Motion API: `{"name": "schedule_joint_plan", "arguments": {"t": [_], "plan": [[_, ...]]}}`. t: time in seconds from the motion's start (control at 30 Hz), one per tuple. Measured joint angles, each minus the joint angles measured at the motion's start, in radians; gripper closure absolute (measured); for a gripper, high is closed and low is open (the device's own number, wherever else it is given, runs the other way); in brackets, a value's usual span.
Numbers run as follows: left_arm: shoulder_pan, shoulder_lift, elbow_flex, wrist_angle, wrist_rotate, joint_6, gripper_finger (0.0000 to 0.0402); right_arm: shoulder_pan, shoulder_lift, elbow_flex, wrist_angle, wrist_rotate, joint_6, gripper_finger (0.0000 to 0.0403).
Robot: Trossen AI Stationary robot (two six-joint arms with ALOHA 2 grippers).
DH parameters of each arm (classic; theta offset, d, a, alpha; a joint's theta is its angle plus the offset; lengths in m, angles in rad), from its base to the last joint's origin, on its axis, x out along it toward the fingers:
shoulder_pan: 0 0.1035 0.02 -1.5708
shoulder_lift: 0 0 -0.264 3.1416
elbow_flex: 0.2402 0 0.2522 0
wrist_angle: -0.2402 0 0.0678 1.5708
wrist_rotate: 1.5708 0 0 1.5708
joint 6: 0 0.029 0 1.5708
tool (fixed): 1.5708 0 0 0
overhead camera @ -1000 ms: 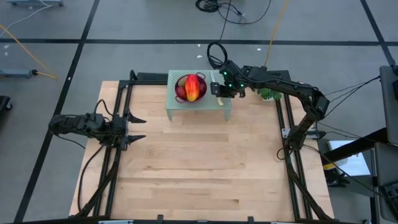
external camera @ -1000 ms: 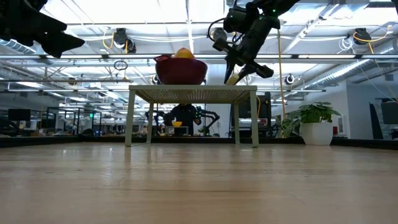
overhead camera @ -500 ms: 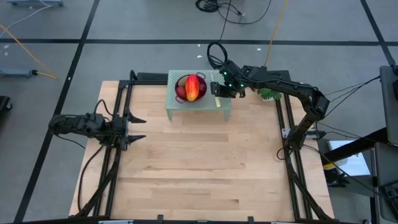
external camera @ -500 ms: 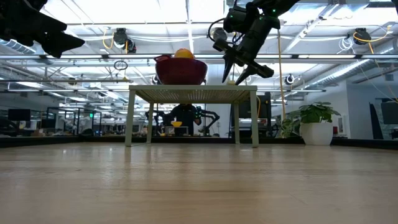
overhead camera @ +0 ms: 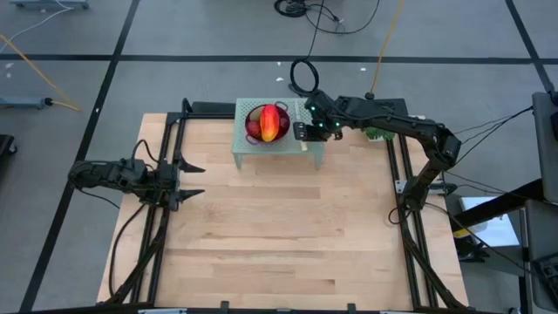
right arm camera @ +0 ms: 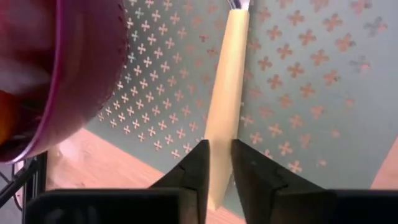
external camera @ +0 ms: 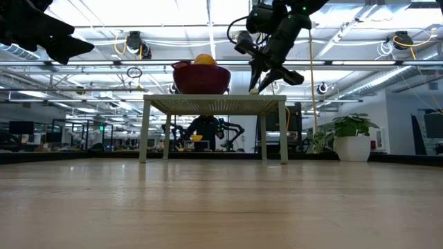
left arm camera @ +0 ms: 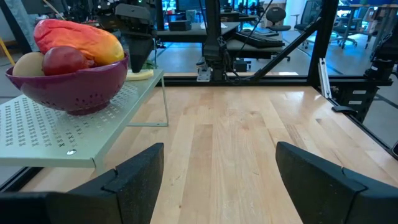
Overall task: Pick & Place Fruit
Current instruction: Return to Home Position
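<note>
Heaped in one purple colander (left arm camera: pixel 74 93) on the single pale green shelf (overhead camera: pixel 260 150) at the far edge of the counter (overhead camera: pixel 279 235), four fruits (overhead camera: pixel 266 124): one red-orange-yellow oblong (left arm camera: pixel 81 40), long axis near-to-far, two dark red balls (left arm camera: pixel 62 60), one pale brown oval (left arm camera: pixel 28 65). Beside the shelf's right edge, one yellow-handled knife (right arm camera: pixel 227 99), right gripper (right arm camera: pixel 219 148) hovering just above its handle, jaws narrowly parted, gripping nothing. Across open wood, by the left edge, left gripper (overhead camera: pixel 199 180) spread wide, empty.

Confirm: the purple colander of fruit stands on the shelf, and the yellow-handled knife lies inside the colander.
Wrong on the knife: it lies on the shelf beside the colander, not inside it, as the right wrist view shows. The colander of fruit does stand on the shelf.
</note>
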Motion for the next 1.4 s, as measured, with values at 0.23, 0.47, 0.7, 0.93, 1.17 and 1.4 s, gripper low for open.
{"name": "schedule_joint_plan", "arguments": {"t": [0.23,0.47,0.7,0.93,1.17,1.4], "plan": [[0.000,0.000,0.000,0.000,0.000,-0.004,0.0091,0.000,0.000,0.000,0.003,-0.001,-0.020,0.0396],[0.000,0.000,0.000,0.000,0.000,-0.001,0.0091,0.000,0.000,0.000,-0.030,-0.002,-0.020,0.0399],[0.000,0.000,0.000,0.000,0.000,-0.001,0.0091,0.007,0.000,0.000,-0.038,-0.002,-0.019,0.0402],[0.000,0.000,0.000,0.000,0.000,0.000,0.0092,0.019,0.000,0.000,-0.027,-0.001,-0.008,0.0402],[0.000,0.000,0.000,0.000,0.000,-0.016,0.0091,0.019,0.000,0.000,-0.002,-0.002,-0.008,0.0402],[0.000,0.000,0.000,0.000,0.000,-0.024,0.0091,0.019,0.000,0.000,-0.001,0.000,-0.029,0.0402]]}}
